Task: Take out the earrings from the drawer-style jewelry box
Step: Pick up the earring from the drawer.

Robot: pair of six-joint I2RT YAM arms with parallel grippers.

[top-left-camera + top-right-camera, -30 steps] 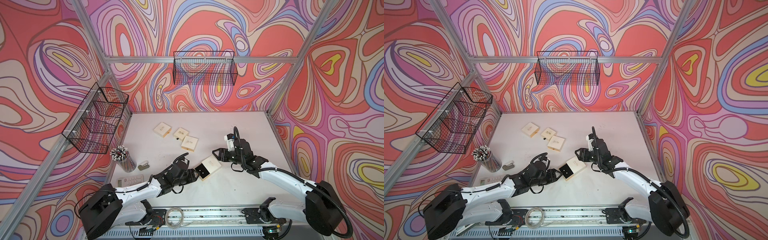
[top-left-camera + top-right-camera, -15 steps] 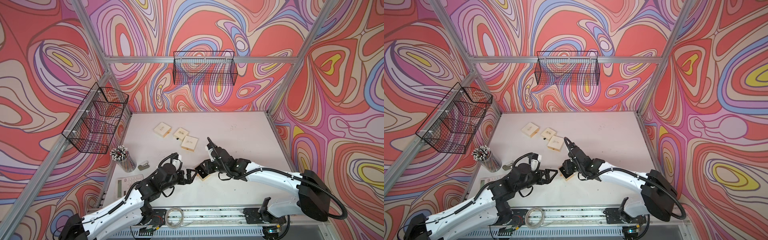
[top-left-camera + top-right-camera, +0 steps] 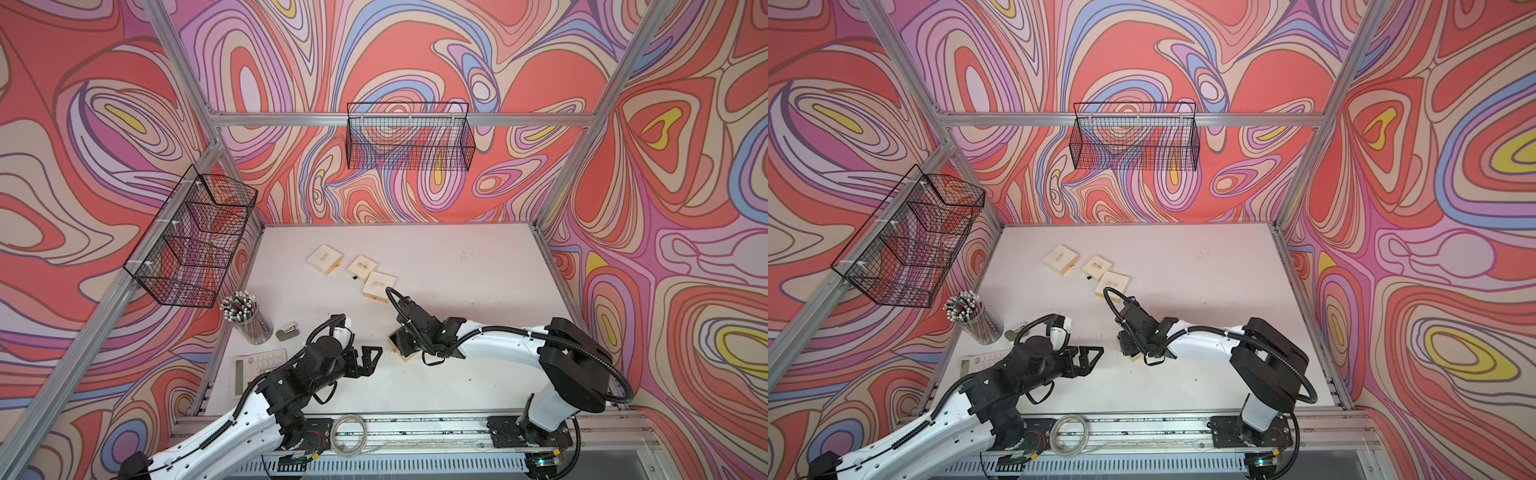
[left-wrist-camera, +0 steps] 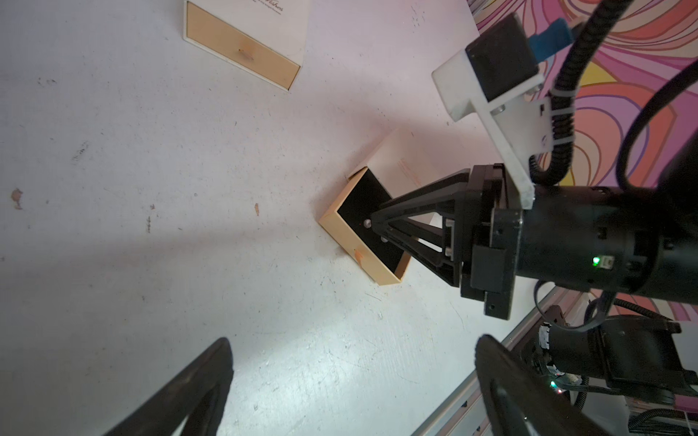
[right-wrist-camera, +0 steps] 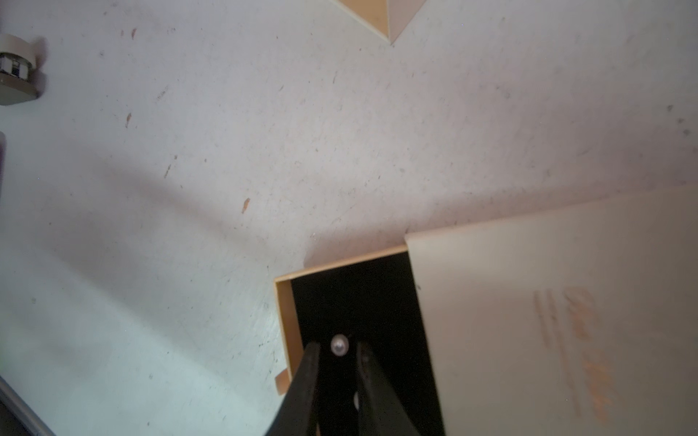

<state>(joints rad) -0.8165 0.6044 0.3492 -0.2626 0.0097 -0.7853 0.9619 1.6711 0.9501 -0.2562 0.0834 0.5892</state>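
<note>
The jewelry box (image 4: 400,158) lies on the white tabletop (image 3: 457,291) near its front edge. The drawer (image 4: 359,204) is slid partway out of the cream sleeve, baring a black lining. One earring (image 5: 338,345), a tiny pale round stud, sits on that lining close to the drawer's front wall.

The right gripper (image 4: 377,231) reaches down into the drawer. Its two black fingers (image 5: 310,372) are drawn close together, one on each side of the stud. In the right wrist view a thin dark gap shows on both sides of the stud, so the jaws bracket it without clamping it.

The left gripper (image 3: 370,359) hangs over bare tabletop just beside the drawer's open end. Its jaws are spread wide and hold nothing.

Three more cream boxes (image 3: 362,266) lie in a loose diagonal row farther back, well apart from the open box. A cup of pencils (image 3: 249,318) and a calculator (image 3: 259,370) stand along the left edge in both top views.
</note>
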